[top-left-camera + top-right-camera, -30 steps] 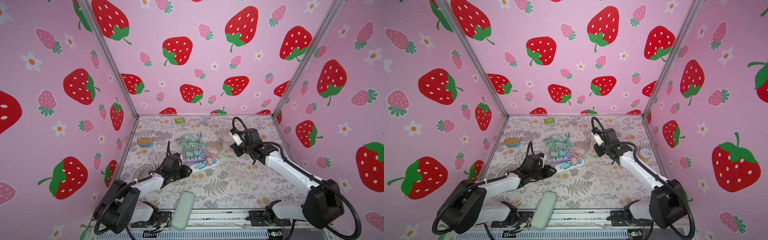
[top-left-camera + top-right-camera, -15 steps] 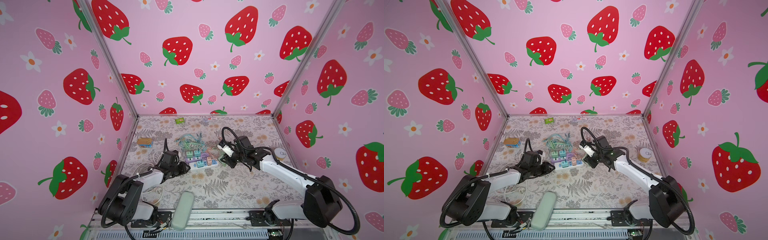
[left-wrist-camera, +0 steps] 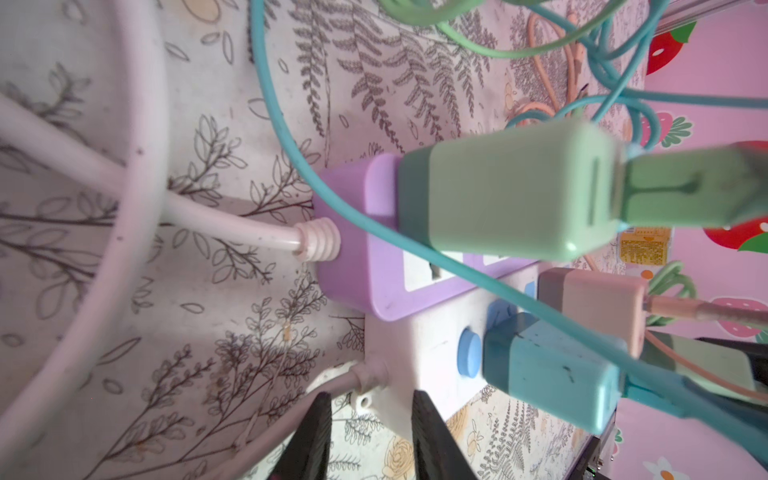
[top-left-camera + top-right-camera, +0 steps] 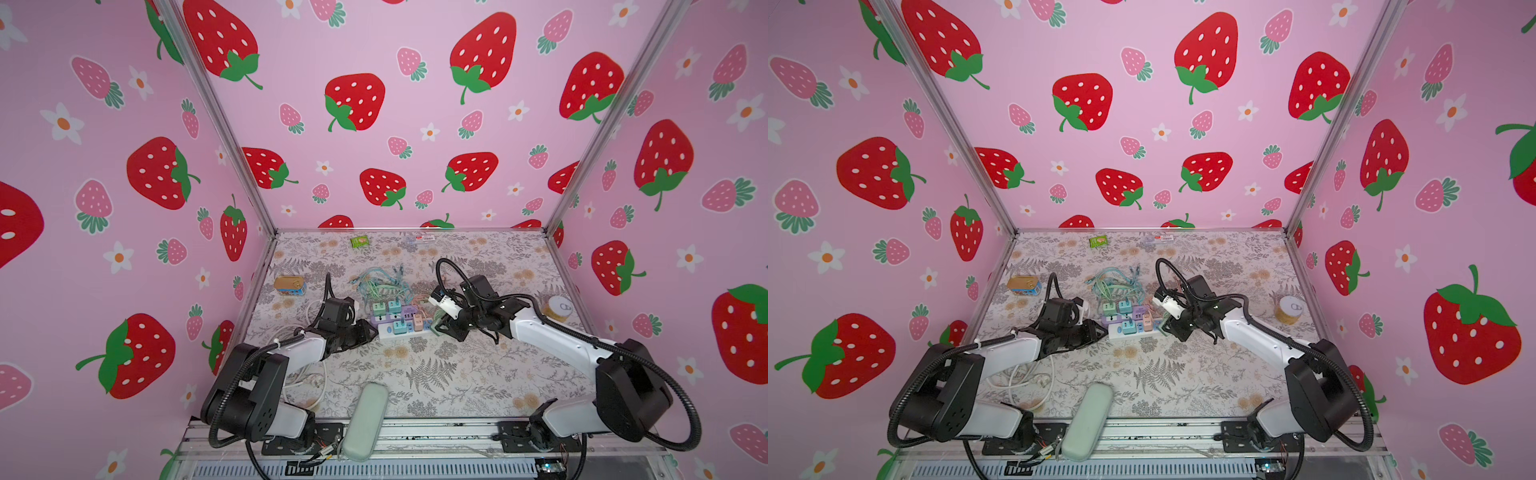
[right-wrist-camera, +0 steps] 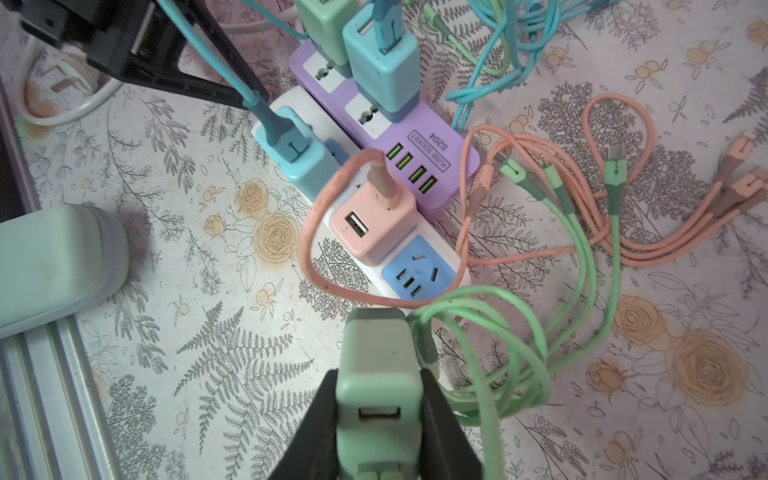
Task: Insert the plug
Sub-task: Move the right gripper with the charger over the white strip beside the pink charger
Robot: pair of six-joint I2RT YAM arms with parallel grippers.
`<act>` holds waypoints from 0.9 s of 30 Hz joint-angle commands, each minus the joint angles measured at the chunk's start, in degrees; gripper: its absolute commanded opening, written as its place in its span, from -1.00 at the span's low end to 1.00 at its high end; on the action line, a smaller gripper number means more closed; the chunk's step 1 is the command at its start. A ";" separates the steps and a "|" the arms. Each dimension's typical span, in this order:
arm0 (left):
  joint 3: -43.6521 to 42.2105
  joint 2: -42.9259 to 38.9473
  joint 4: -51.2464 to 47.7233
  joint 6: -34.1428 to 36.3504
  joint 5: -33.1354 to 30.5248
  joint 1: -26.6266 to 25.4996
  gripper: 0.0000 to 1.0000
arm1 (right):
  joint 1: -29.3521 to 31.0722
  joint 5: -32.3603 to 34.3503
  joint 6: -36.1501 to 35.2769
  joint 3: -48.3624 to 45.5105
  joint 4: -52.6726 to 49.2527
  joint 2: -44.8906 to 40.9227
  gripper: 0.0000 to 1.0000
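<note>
Two arms, both top views: each is stretched low over the floral-print tabletop (image 4: 436, 374), forearms angled inward toward the middle. The left gripper (image 4: 369, 330) sits at the left end of one white oblong power strip (image 4: 411, 331). The right gripper (image 4: 439, 328) tips downward at that strip's right end. One purple oblong power strip (image 4: 409, 311) lies alongside, just beyond the white one.

Other items, one of each:
- gold-topped flat tin (image 4: 289, 286), far left
- round gold tin (image 4: 559, 308), right
- green packet (image 4: 359, 241), far
- grey-green oblong case (image 4: 365, 419), near edge
- white cord (image 4: 309, 374), looped near left

Left wrist view: two black fingers (image 3: 316, 432) show a gap between them, with the white strip's cord end at their tips. Whether they clamp it cannot be told.

Right wrist view: the right gripper is closed on one mint-green cube charger plug (image 5: 376, 357), one finger on each side.
- Axis: the plug's long axis runs along the fingers.
- Direction: its darker prong end aims at the white strip's right end, beside one vacant blue socket (image 5: 415, 270). Its USB face is turned back toward the wrist, and the prongs are hidden.
- Seated chargers, four: one mint (image 5: 324, 25) and one teal (image 5: 382, 62) on the purple strip; one teal (image 5: 307, 166) and one pink (image 5: 374, 224) on the white.
- Lime USB ports (image 5: 411, 168): four.
- Loose cables (image 5: 602, 216): salmon, mint and teal, tangled on the strips' far side.
</note>
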 commanded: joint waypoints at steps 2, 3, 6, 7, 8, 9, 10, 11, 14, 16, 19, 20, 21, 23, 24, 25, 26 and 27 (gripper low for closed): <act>2.01 1.06 -1.45 1.23 -0.79 0.87 -0.29 | -1.68 2.64 -4.86 4.45 -3.44 -1.37 -0.86; 2.10 1.04 -1.44 1.21 -0.65 0.84 -0.29 | -2.07 3.22 -6.44 5.37 -4.59 -1.85 -0.86; 2.10 0.43 -1.35 1.23 0.08 0.89 -0.30 | -3.60 6.53 -11.40 9.03 -8.90 -2.23 -0.86; 2.10 0.14 -1.30 1.19 0.34 0.92 -0.29 | -4.32 8.10 -12.17 10.12 -9.63 -2.19 -0.86; 2.10 -0.18 -1.39 1.13 0.60 0.99 -0.29 | -5.50 9.49 -12.59 11.40 -9.72 -2.21 -0.87; 2.11 -0.49 -1.48 1.23 0.71 0.89 -0.29 | -7.05 9.63 -12.75 12.51 -9.48 -2.17 -0.87; 2.10 -0.86 -1.67 1.19 0.85 0.86 -0.29 | -8.30 9.56 -12.68 13.62 -9.21 -2.10 -0.87; 2.19 -1.20 -1.92 1.27 0.81 0.91 -0.29 | -9.70 9.53 -12.60 14.41 -7.90 -1.96 -0.87; 2.32 -2.01 -2.26 1.40 0.90 0.85 -0.29 | -12.07 14.20 -11.62 15.83 -1.50 -1.32 -0.87; 2.37 -2.32 -2.35 1.47 1.15 0.91 -0.29 | -12.24 19.66 -11.64 16.78 2.03 -0.43 -0.87; 2.36 -2.64 -2.26 1.11 1.42 0.82 -0.29 | -12.40 24.97 -11.66 19.27 4.51 1.89 -0.87; 2.28 -2.73 -2.19 1.14 1.42 0.85 -0.29 | -12.27 26.02 -11.98 19.93 4.91 2.60 -0.87; 2.28 -2.89 -2.16 1.01 1.47 0.87 -0.29 | -12.21 26.99 -11.97 20.51 5.31 3.07 -0.89; 2.28 -3.09 -2.17 0.94 1.66 0.91 -0.29 | -12.09 28.90 -11.55 20.44 6.74 3.13 -0.91; 2.28 -3.31 -2.24 0.89 1.68 0.94 -0.29 | -11.91 30.56 -11.45 19.76 7.83 2.85 -0.92; 2.26 -3.40 -2.28 0.88 1.76 0.85 -0.29 | -11.65 31.66 -11.58 19.16 8.66 2.49 -0.92; 2.28 -3.58 -2.39 0.90 1.80 0.92 -0.29 | -11.52 31.00 -11.81 18.48 8.76 2.10 -0.92; 2.33 -3.73 -2.50 0.88 1.93 0.88 -0.29 | -11.52 28.32 -11.76 17.98 7.91 1.85 -0.90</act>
